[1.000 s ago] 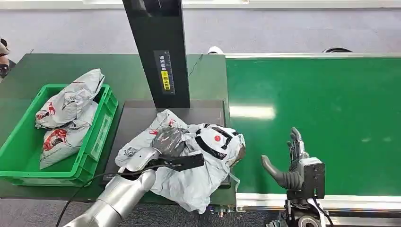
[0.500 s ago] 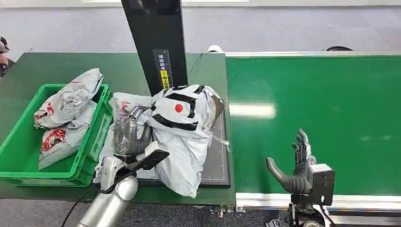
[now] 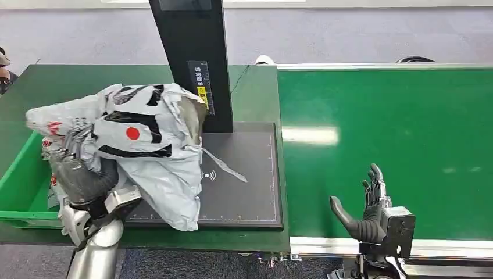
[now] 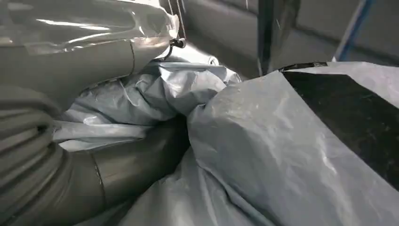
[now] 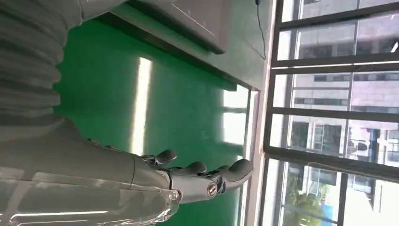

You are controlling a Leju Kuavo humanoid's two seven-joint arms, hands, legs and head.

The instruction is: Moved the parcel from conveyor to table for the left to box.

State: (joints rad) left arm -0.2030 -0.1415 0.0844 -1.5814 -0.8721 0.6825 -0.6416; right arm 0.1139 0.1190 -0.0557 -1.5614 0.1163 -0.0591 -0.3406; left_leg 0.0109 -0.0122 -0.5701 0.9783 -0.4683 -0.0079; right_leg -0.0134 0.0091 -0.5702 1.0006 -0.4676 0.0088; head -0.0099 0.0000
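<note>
One parcel [image 3: 151, 145] in left hand [image 3: 87, 183] grip (right hand [image 3: 366, 209] spread, empty) over crate [image 3: 23, 174].

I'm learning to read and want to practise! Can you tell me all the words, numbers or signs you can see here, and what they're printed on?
No words here can be read clearly.
Label on the black post: white characters and a yellow patch, too small to read.
Black scanning pad: a white wireless-wave sign, no words.
Grey parcel held by the left hand: a red dot, black bands and red print, too unclear to read.
Parcels in the green crate: red print, too hidden to read.
</note>
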